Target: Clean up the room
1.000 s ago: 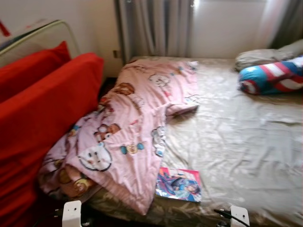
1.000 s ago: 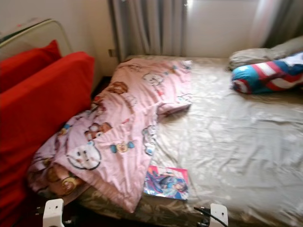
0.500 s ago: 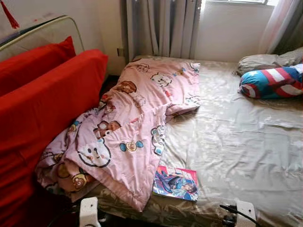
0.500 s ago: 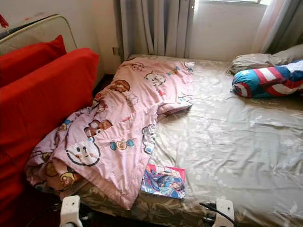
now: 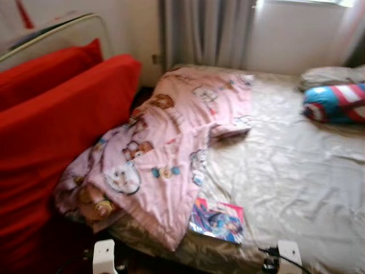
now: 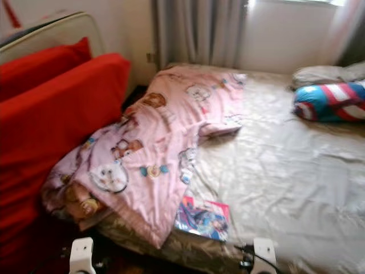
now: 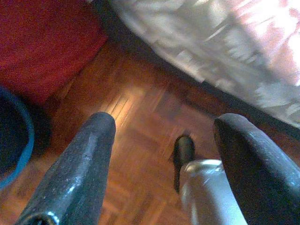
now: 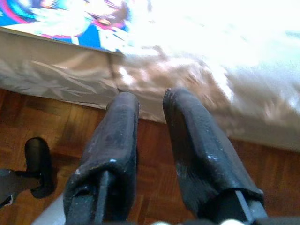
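Note:
A pink cartoon-print blanket lies crumpled across the left side of the bed, spilling over its near left corner. A colourful comic book rests on the beige sheet at the front edge, beside the blanket's tip. At the far right sit a blue, red and white pillow and a grey pillow. Both arms hang low in front of the bed. My left gripper is open over the wooden floor. My right gripper is shut and empty, just below the bed edge near the comic book.
A red sofa with a red cushion stands close along the bed's left side, leaving a narrow dark gap. Grey curtains hang behind the bed. A dark container with a blue rim sits on the floor by the sofa.
The whole picture has drifted a little to the right and blurred, so the camera moved. Blanket, book and pillows lie as before. Both arms still hang low.

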